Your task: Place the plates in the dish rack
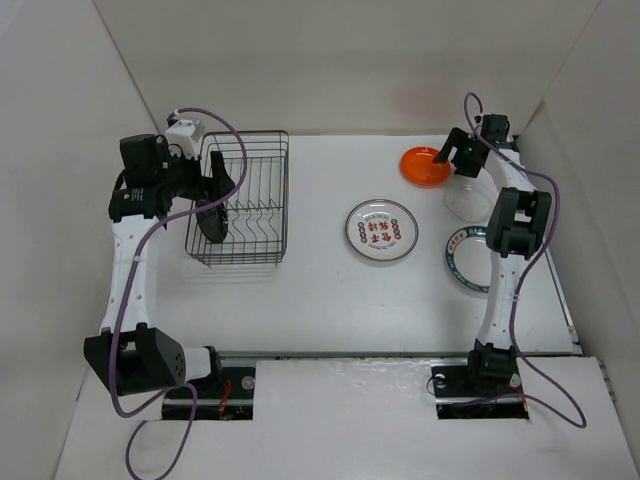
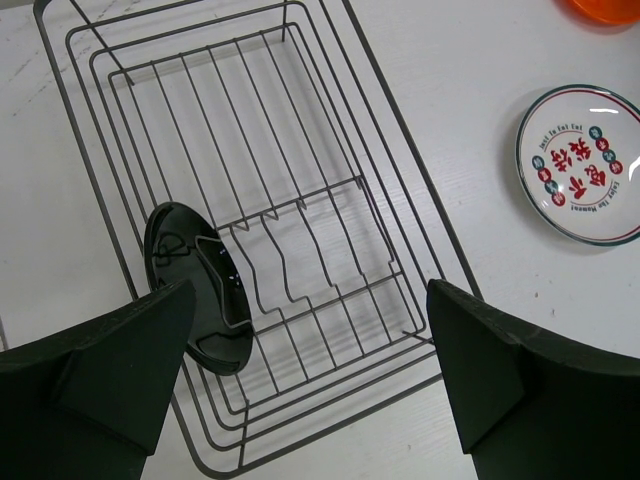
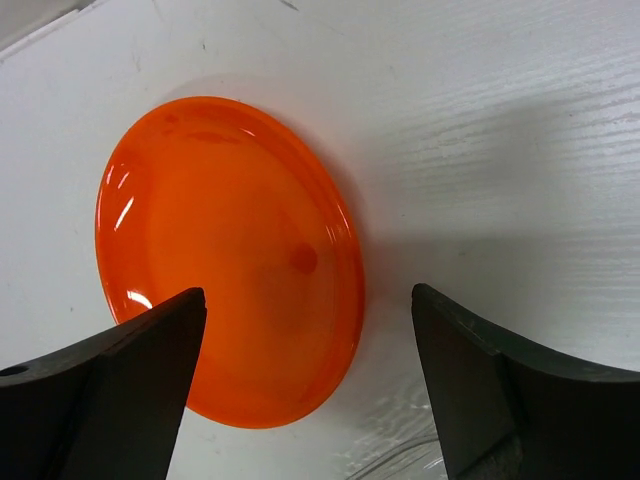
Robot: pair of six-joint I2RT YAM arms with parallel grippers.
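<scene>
The orange plate lies flat on the table, far right, beneath the right gripper, whose jaws are spread and empty. It looks light, stiff and glossy — probably slippery — so pinch its raised rim (nearest edge).

The white plate bears red Chinese characters (and small rim lettering), only the lettering sharp enough to read.

White table carries a dark wire dish rack at left, a white plate with red characters mid-table, a small orange plate far right, a clear glass plate just beside it, and a green-rimmed white plate nearer.
</scene>
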